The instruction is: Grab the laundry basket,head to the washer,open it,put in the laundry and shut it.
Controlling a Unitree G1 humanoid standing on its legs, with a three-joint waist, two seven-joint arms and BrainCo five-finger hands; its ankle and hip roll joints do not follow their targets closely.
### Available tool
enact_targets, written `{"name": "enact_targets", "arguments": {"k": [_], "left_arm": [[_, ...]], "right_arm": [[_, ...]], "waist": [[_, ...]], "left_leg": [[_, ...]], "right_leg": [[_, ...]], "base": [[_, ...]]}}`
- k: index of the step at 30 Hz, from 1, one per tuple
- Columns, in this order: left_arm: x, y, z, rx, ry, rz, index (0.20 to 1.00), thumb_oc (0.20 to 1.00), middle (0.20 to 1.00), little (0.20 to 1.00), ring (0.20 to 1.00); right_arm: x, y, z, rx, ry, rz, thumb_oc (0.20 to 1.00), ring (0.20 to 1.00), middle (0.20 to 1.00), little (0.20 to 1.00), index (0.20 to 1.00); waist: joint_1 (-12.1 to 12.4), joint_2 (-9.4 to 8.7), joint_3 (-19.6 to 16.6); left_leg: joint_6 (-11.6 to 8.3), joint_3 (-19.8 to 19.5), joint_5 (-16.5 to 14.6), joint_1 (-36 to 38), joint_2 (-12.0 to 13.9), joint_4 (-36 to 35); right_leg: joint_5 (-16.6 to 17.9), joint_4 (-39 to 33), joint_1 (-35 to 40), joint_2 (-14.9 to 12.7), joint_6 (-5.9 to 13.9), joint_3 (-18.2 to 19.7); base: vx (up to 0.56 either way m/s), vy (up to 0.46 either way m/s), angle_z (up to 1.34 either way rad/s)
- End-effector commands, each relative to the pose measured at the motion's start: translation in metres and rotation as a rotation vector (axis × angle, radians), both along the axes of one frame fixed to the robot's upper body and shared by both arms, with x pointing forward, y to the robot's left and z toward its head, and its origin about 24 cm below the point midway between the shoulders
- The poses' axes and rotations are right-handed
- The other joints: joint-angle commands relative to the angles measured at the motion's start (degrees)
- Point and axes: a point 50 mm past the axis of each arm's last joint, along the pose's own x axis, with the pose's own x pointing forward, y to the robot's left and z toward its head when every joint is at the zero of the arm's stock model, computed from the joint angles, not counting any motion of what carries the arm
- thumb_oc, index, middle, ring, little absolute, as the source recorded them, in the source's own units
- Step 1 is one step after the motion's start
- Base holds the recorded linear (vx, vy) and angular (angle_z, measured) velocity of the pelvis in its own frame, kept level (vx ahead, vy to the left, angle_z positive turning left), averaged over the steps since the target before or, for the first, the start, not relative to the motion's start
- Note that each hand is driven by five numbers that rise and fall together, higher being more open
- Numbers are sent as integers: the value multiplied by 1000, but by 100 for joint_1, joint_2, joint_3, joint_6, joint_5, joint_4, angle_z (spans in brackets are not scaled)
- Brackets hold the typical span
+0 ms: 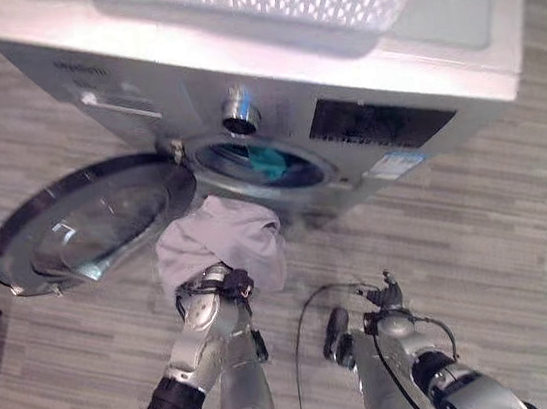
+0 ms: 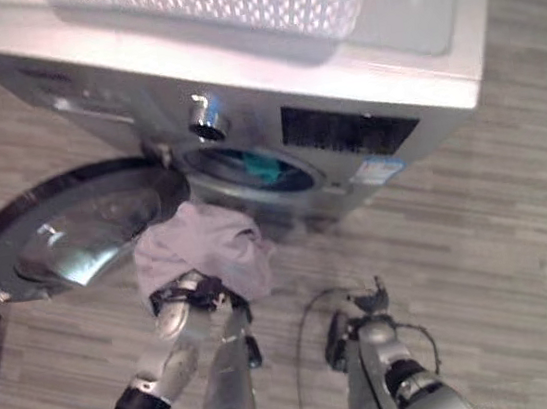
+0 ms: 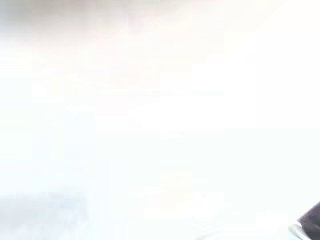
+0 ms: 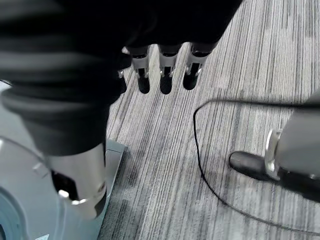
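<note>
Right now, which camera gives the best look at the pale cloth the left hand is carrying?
The left eye view: the pale cloth hangs bunched over the left hand, just below the washer's opening, beside the open door. The right eye view shows the same. The left wrist view is washed out white; the right wrist view shows floor.

Grey striped plank-pattern floor [image 1: 514,193] all around.

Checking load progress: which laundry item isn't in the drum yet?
The pale lilac cloth, carried by the left hand outside the open door; the teal one lies inside.
</note>
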Motion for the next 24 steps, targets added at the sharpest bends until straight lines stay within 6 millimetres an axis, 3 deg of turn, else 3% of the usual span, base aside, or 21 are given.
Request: {"name": "enact_targets", "arguments": {"k": [1,9,14,17,24], "left_arm": [[-1,-9,40,-50,-217,12,200,200,200,200,200],[8,-19,53,0,-268,4,200,200,200,200,200],[24,-21,78,81,-352,72,200,200,200,200,200],[40,-11,100,126,-402,190,200,200,200,200,200],[53,1,133,95,-470,319,200,200,200,200,200]], "right_arm": [[-3,4,1,23,-39,-48,1000,1000,1000,1000,1000],[18,17,22,69,-135,-64,1000,1000,1000,1000,1000],[35,28,44,112,-239,-61,1000,1000,1000,1000,1000],[44,38,62,161,-336,-56,1000,1000,1000,1000,1000],[57,40,89,209,-467,-87,1000,1000,1000,1000,1000]], "waist": [[68,-100,-114],[91,-184,22],[54,-303,108],[-47,-446,146],[-240,-667,122]], "left_leg": [[-91,45,-3,-323,-76,-157],[-57,-42,-117,-808,-169,-28],[-6,-150,-183,-1192,-216,7],[33,-268,-246,-1525,-235,36],[95,-444,-408,-2153,-345,174]], "right_leg": [[272,-1376,600,292,-143,43],[302,-1410,223,257,-102,-29],[304,-1223,-263,205,-57,-56],[349,-1128,-620,186,-4,-60],[440,-1219,-1090,201,95,-120]], "base": [[0,0,0],[14,5,2],[23,4,1],[33,9,-1],[59,3,0]]}}
